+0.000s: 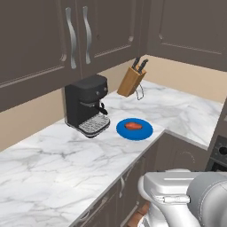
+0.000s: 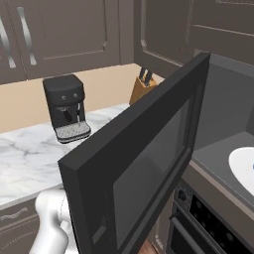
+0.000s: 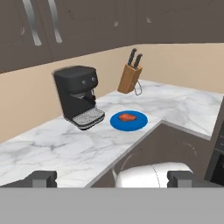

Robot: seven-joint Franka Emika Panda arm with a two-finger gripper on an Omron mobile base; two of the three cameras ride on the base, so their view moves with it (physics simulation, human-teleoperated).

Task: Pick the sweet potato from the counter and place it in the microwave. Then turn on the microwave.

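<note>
Nothing of the task is done yet, as far as the pictures show. In the left base view the sweet potato (image 1: 133, 126) lies on a blue plate (image 1: 146, 131) on the counter (image 1: 53, 164), just beside a black coffee machine (image 1: 87, 104). A knife block (image 1: 131, 81) stands farther back near the wall. The arm is folded low at the lower right, well apart from the plate.

In the right base view the microwave (image 2: 218, 124) is open: its door (image 2: 139, 168) swings out toward the camera, and the white turntable (image 2: 244, 167) shows inside at the right edge. The coffee machine (image 2: 66, 106) and knife block (image 2: 142, 87) sit on the counter (image 2: 25, 158) behind the door.

In the hand view the gripper (image 3: 111, 178) looks across the counter (image 3: 65, 153) at the sweet potato (image 3: 127, 117) on the plate (image 3: 139, 122); its two tips stand wide apart at the bottom, holding nothing, and well short of the plate.

What is left, by my judgement, is everything: reach and grasp the potato, carry it onto the turntable, shut the door and start the microwave. The open door spares one step.
</note>
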